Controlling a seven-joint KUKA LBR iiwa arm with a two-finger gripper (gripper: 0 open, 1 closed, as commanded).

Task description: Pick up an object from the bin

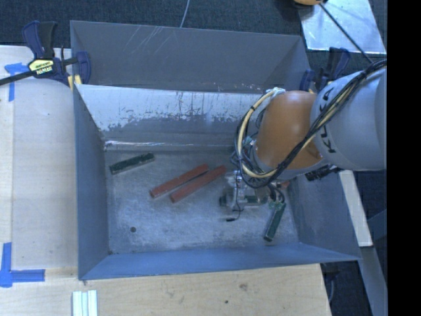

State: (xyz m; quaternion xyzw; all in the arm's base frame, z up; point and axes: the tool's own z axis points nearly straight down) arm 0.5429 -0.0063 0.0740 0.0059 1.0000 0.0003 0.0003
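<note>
Camera view: gripper (232, 201) noted low over the floor of the bin (92, 176), right of centre. Whether it is spread or closed cannot be told. Two reddish-brown bars (187, 182) are laid side by side just left of it. A dark green bar (273, 222) is seen near, lower right, and a second green bar (131, 162) far left.

In the bin (92, 176), two long bars (179, 181) lie side by side left of my tool (231, 206). A short stick (131, 162) lies behind them, leftward; a second stick (274, 221) lies just right of my tool.
</note>
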